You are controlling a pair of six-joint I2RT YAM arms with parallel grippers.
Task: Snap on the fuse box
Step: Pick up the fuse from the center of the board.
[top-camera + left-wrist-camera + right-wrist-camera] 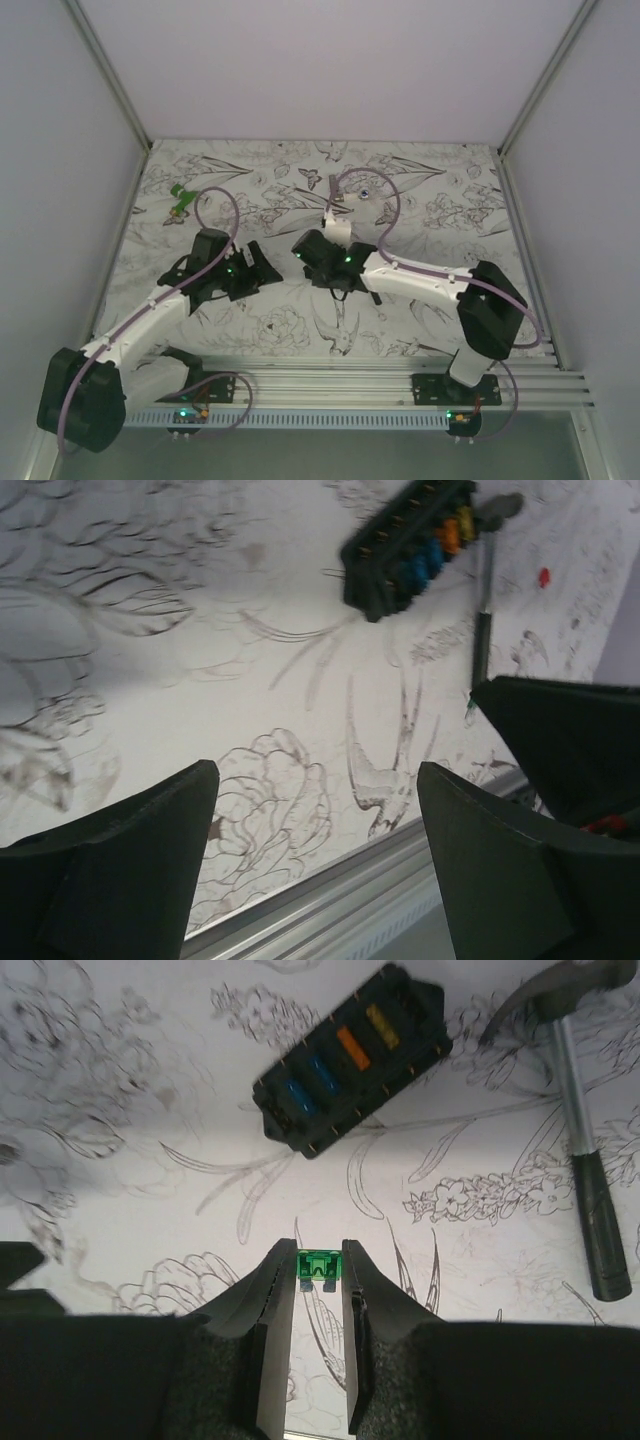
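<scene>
Right gripper pinching a small green fuse just short of the fuse box.
The fuse box lies flat on the flower-printed cloth, with blue, orange and yellow fuses seated in its face. The green fuse is held near the box, not touching it. A hammer lies beside the box, its head near the yellow-fuse end. The left gripper hangs empty with its jaws spread wide, well back from the box.

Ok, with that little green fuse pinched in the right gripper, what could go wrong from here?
The small green plastic blade fuse sits only at the tips of the right gripper, so it may twist or slip when pressed. The black rectangular plastic fuse box lies unheld and skewed to the fingers, the open left gripper apart from it, so it could slide.
</scene>
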